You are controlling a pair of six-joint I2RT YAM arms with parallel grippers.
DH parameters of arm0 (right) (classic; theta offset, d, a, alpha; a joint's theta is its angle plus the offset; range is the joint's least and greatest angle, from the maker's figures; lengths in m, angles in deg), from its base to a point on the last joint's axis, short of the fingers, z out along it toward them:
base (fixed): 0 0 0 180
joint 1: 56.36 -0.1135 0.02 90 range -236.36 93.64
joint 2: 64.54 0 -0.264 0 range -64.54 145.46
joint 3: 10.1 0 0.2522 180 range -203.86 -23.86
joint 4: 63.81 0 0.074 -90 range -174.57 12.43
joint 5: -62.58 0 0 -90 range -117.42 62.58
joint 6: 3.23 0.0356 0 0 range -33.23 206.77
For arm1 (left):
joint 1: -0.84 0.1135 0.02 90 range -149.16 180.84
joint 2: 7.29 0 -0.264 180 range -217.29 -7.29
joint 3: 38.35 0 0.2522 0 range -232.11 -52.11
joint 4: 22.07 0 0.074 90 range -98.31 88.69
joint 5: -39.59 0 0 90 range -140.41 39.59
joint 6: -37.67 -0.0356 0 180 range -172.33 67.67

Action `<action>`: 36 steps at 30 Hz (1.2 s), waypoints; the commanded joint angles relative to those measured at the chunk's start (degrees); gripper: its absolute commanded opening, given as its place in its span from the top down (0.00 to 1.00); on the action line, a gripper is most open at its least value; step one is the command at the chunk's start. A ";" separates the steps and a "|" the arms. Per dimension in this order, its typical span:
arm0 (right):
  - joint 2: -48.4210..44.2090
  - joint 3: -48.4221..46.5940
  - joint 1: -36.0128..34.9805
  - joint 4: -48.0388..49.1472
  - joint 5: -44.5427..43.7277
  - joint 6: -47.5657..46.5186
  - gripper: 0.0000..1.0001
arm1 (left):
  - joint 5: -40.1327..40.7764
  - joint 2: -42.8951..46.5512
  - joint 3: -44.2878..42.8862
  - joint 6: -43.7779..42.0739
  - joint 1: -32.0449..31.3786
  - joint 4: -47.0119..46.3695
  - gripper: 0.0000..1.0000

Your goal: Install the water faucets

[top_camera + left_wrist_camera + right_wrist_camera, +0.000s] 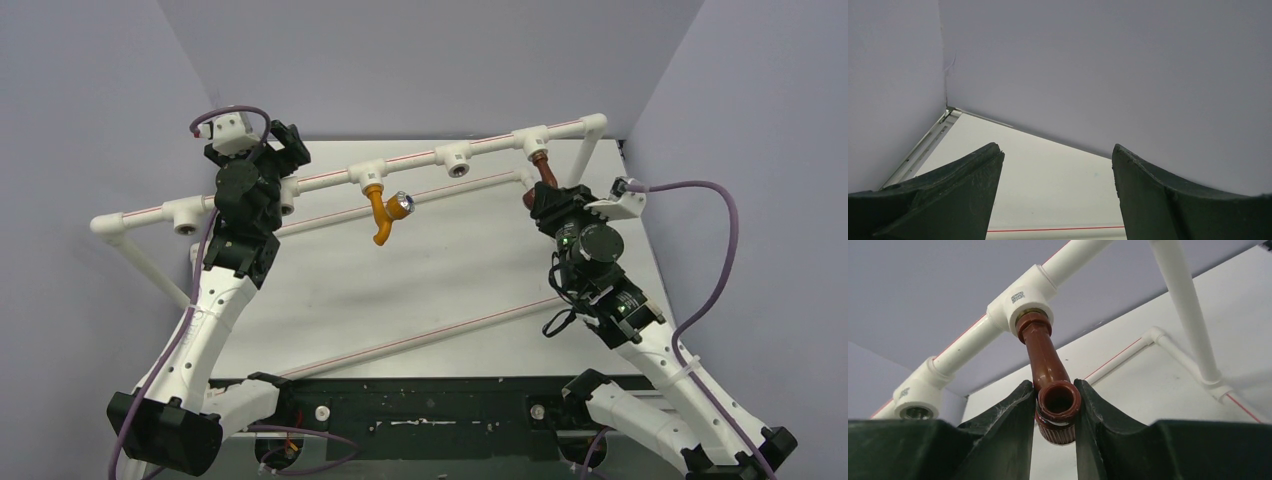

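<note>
The orange-yellow faucet (381, 214) with its shiny silver knob (403, 204) hangs from a white T socket (368, 174) on the far pipe rail. The dark red-brown faucet (545, 168) sits with its threaded end in the T socket (533, 139) at the right of the rail; in the right wrist view it (1048, 365) runs down from the socket (1022, 298). My right gripper (1057, 405) is shut on its spout end. My left gripper (1058, 165) is open and empty, up by the rail's left part (290, 160).
A white pipe frame (420, 335) with red stripes lies on the white table (460, 270). Empty T sockets sit on the rail (455, 157) and at its left (186, 215). Purple walls close in at the back and both sides.
</note>
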State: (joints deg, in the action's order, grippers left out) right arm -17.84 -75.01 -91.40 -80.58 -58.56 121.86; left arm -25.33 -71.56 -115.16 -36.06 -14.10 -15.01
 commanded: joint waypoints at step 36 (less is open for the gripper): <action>-8.31 -1.33 1.21 0.10 10.02 37.25 0.13 | -1.00 -3.05 4.62 -0.10 -0.71 15.66 0.23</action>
State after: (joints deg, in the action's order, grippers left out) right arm -21.12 -74.32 -88.80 -81.82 -52.63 162.80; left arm -25.33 -71.63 -115.14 -36.06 -13.75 -15.12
